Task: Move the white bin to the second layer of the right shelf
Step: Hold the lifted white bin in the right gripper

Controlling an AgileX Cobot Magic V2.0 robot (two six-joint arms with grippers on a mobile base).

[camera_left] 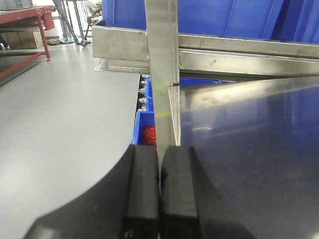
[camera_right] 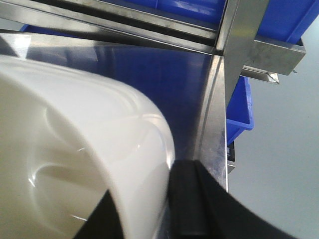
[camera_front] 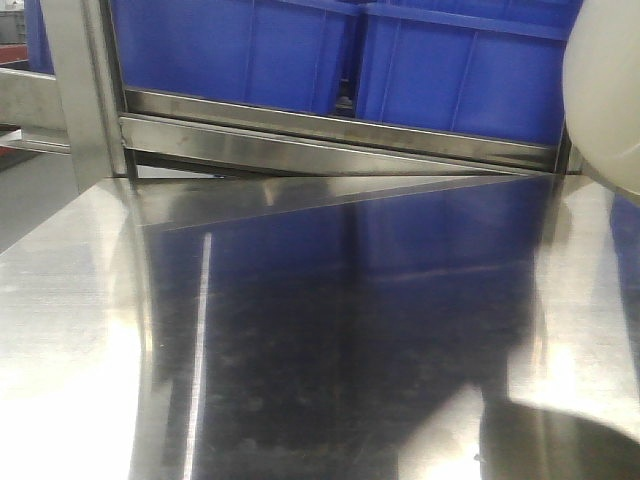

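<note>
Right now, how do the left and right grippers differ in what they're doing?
The left gripper has its black pads pressed together with nothing between them; the right gripper has its fingers shut on the white bin wall. The left gripper sits by the steel tabletop left edge, at the shelf post; the right gripper is near the tabletop's right edge. Both have black fingers and face the shelf of blue crates.

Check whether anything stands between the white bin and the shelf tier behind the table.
The white bin hangs in the right gripper above the steel tabletop. Blue crates fill the space behind the shelf's front rail directly ahead; further right, beyond the shelf, is open floor.
</note>
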